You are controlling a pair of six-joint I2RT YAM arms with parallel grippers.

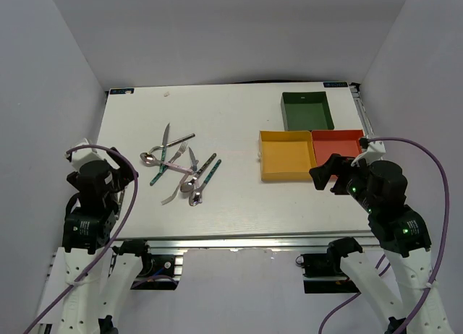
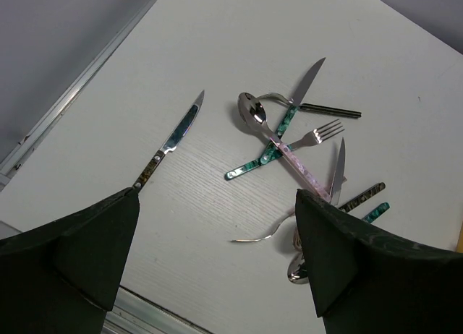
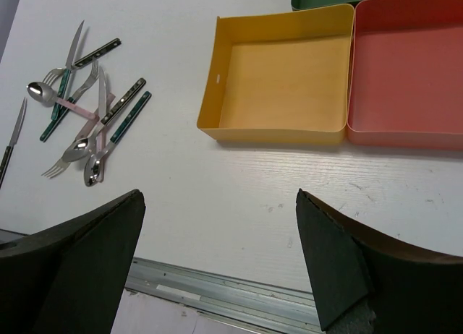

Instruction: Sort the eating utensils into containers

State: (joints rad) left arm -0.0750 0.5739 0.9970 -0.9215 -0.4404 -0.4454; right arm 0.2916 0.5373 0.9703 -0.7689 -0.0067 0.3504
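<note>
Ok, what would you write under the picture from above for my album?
Open left gripper near jumbled utensils, open right gripper near the empty green tray, yellow tray and red tray.

A robotics lab test cell: a white table boxed in by plain pale panels, an aluminium rail along its near edge, purple cables looping off two mounted robot arms

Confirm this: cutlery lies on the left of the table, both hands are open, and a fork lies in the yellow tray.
Wrong at the end: the right wrist view shows the yellow tray empty. The cutlery lies on the left of the table, and the left hand and right hand are open.
</note>
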